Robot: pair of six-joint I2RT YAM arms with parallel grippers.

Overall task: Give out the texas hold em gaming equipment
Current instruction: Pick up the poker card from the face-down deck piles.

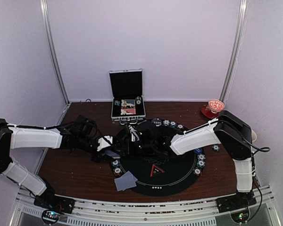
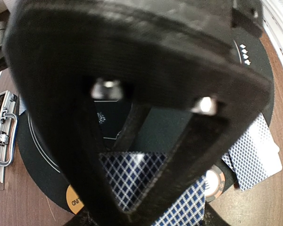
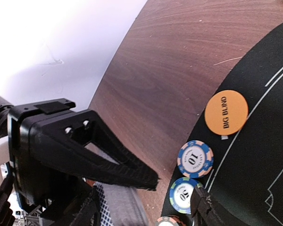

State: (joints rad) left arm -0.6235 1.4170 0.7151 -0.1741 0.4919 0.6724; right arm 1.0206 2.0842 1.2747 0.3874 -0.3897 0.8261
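Note:
My left gripper (image 1: 117, 146) is part open around a deck of blue-diamond-backed cards (image 2: 132, 179) over the left part of the black mat (image 1: 179, 176). My right gripper (image 1: 139, 141) meets it from the right, jaws wide apart, with the deck's grey edge (image 3: 115, 207) between them. In the right wrist view the left gripper's finger (image 3: 99, 157) crosses in front. An orange BIG BLIND button (image 3: 226, 112) and two blue chips (image 3: 195, 158) lie on the mat's edge. A few dealt cards (image 1: 126, 181) lie at the mat's near left rim, also in the left wrist view (image 2: 252, 155).
The open silver case (image 1: 127, 101) stands at the back, holding cards and chips. More chips sit along the mat's right rim (image 1: 200, 160) and far rim (image 1: 166, 123). A red bowl (image 1: 213, 108) stands at the back right. White walls enclose the table.

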